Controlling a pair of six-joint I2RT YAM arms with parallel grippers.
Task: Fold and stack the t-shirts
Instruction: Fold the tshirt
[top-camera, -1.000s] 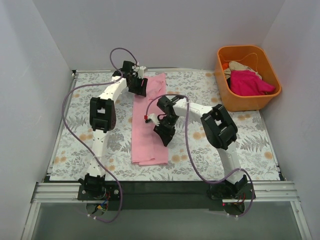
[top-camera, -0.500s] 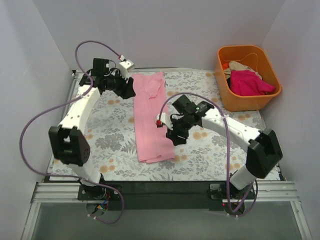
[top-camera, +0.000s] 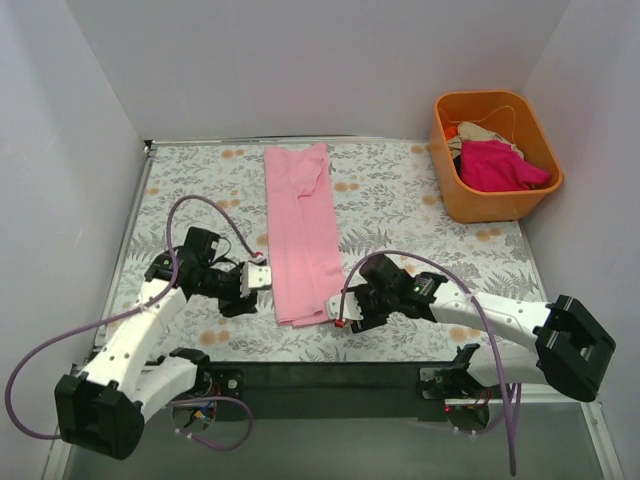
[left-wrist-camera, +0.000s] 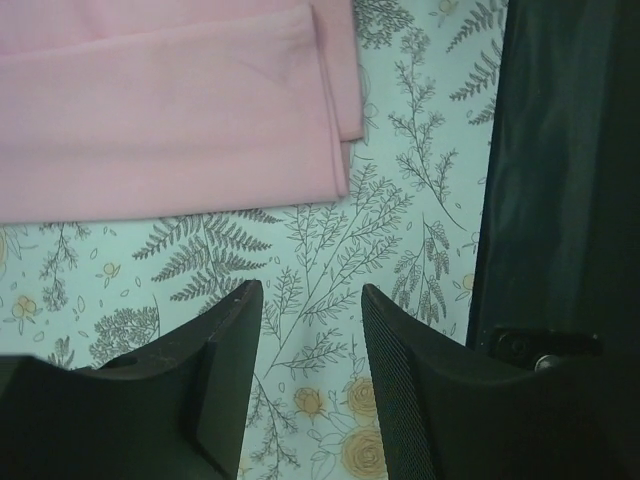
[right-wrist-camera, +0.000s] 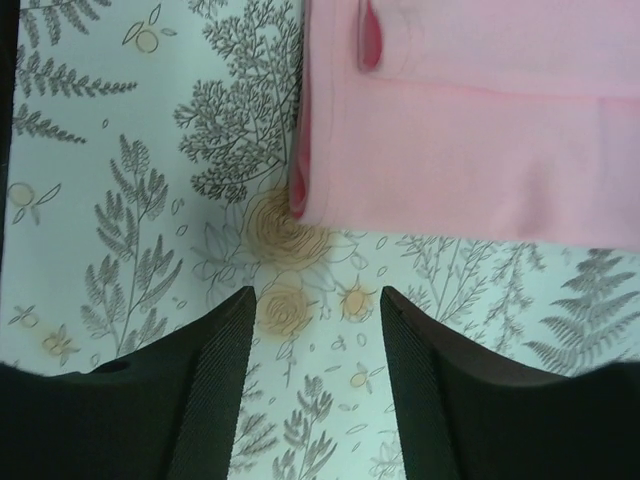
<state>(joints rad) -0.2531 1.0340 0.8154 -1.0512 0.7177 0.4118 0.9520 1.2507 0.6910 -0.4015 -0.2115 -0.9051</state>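
A light pink t-shirt (top-camera: 300, 235), folded into a long narrow strip, lies on the floral table from the far edge to near the front. My left gripper (top-camera: 262, 279) is open and empty just left of the strip's near end; that view shows the shirt's near corner (left-wrist-camera: 180, 130) ahead of the jaws. My right gripper (top-camera: 338, 311) is open and empty just right of the near end; the shirt's edge (right-wrist-camera: 470, 160) lies ahead of its jaws. A magenta shirt (top-camera: 500, 165) and a cream one (top-camera: 478, 132) lie in the orange tub.
The orange plastic tub (top-camera: 450, 180) stands at the table's far right. The table's dark front rail (top-camera: 320, 375) runs along the near edge and shows at the right of the left wrist view (left-wrist-camera: 570, 180). White walls enclose the table.
Both arms have pulled back from the shirt's far and middle parts to its near end, one on each side. The pink strip now lies straighter and uncovered.
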